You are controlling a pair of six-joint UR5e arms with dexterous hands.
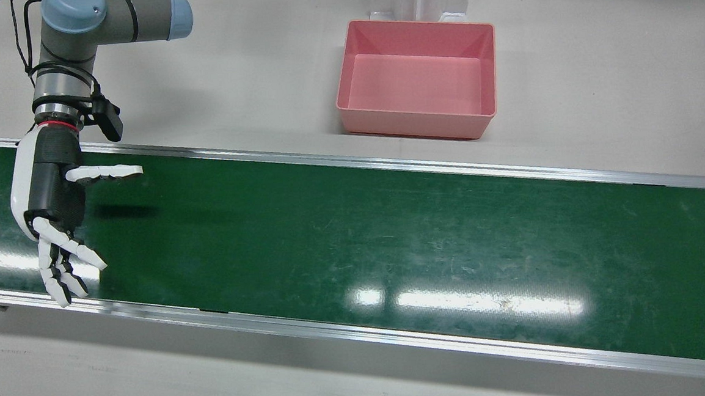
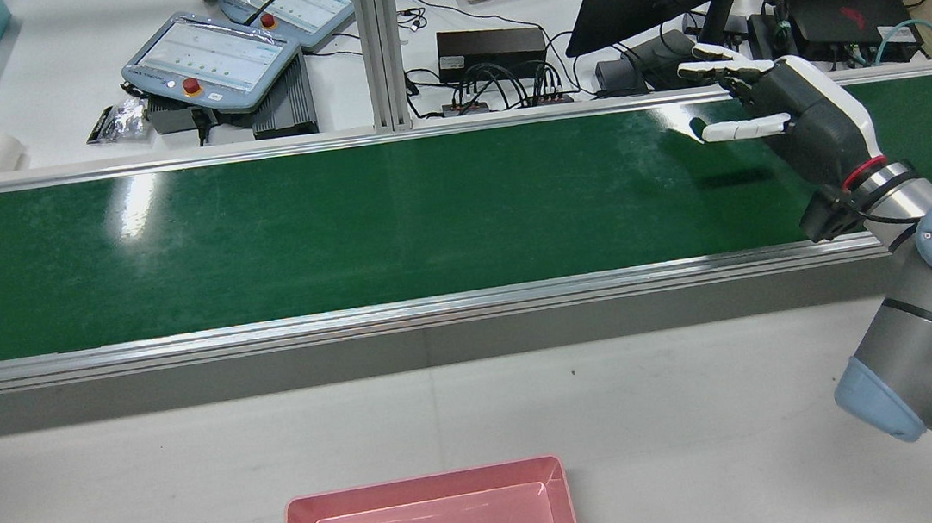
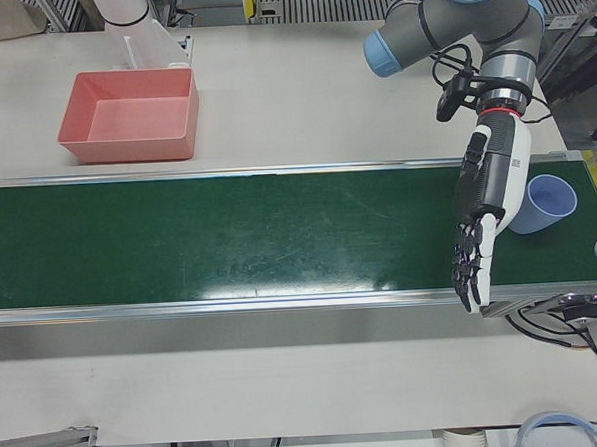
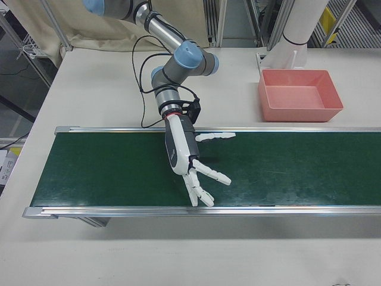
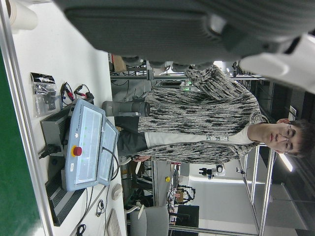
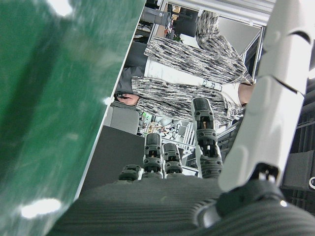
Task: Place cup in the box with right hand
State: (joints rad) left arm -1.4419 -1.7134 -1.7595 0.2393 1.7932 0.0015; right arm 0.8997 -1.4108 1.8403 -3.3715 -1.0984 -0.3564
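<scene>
The white-and-black right hand hangs over the green conveyor belt, fingers spread, holding nothing. The pale blue plastic cup lies just beside the open, empty left hand

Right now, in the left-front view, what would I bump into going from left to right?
pink box → left robot hand → blue cup

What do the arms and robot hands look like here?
Both arms are grey tubes with light-blue joint caps. The right arm carries a loose black cable and a red wrist ring. The right robot hand has a white shell, black palm and white fingers. The left robot hand on the left arm also has a white shell, with dark fingers.
</scene>
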